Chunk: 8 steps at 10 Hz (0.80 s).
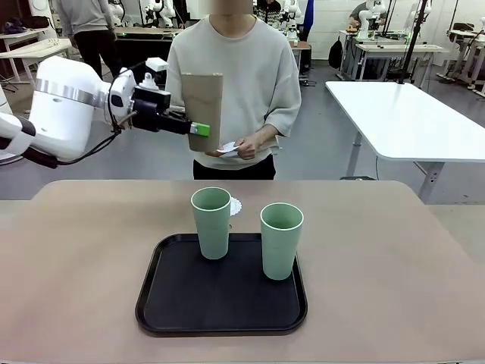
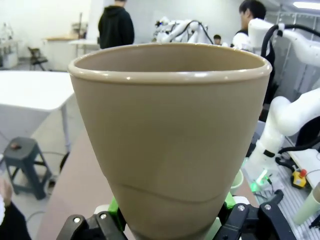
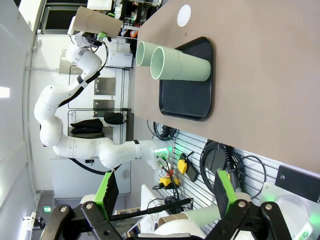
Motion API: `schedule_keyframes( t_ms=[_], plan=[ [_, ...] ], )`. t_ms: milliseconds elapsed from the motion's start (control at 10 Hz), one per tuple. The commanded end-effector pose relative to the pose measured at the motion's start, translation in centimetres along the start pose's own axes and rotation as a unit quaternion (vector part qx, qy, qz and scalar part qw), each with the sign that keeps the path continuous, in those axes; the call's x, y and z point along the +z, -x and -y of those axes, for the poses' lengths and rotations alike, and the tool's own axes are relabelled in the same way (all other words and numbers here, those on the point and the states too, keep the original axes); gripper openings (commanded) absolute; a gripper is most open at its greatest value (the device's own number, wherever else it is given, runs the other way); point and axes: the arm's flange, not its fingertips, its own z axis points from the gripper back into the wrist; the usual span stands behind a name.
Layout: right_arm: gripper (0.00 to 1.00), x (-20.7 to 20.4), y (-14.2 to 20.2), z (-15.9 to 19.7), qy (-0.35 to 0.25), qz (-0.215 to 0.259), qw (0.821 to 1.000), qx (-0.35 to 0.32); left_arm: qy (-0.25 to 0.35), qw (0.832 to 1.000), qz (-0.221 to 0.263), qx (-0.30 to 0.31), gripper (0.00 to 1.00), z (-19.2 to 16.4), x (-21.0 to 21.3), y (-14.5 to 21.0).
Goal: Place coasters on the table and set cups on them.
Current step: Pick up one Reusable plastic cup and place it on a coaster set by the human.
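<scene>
The held cup sits upright between the left gripper's fingers. Well below them, the left cup and the right cup stand on the tray, which lies on the table. A coaster lies behind the left cup.

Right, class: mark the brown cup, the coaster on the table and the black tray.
brown cup [image 1: 202,102], front view, middle of its side wall.
coaster [image 3: 184,15], right wrist view, its centre.
black tray [image 1: 220,299], front view, bare floor near its front.

left arm: white shell, silver band, black cable | left hand: black, green pads
</scene>
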Motion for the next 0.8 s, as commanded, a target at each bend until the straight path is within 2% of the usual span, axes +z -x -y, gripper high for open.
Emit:
schedule_keyframes(
  t_ms=[0, 100, 500, 700],
  plan=[
    [1.00, 0.0, 0.0, 0.0, -0.004, -0.001, 1.000, 0.000, -0.007, 0.998, -0.019, -0.062, 0.82, 1.1, -0.9, -1.0],
    [1.00, 0.0, 0.0, 0.0, -0.004, -0.001, 1.000, 0.000, 0.000, 1.000, 0.000, 0.000, 0.82, 0.0, 0.0, 0.0],
    [1.00, 0.0, 0.0, 0.0, -0.004, -0.001, 1.000, 0.000, -0.001, 1.000, -0.004, -0.010, 0.82, -0.1, -0.2, 0.3],
    [1.00, 0.0, 0.0, 0.0, -0.004, -0.001, 1.000, 0.000, 0.026, 0.999, -0.017, -0.025, 0.82, -4.4, -0.2, 2.5]
  ],
)
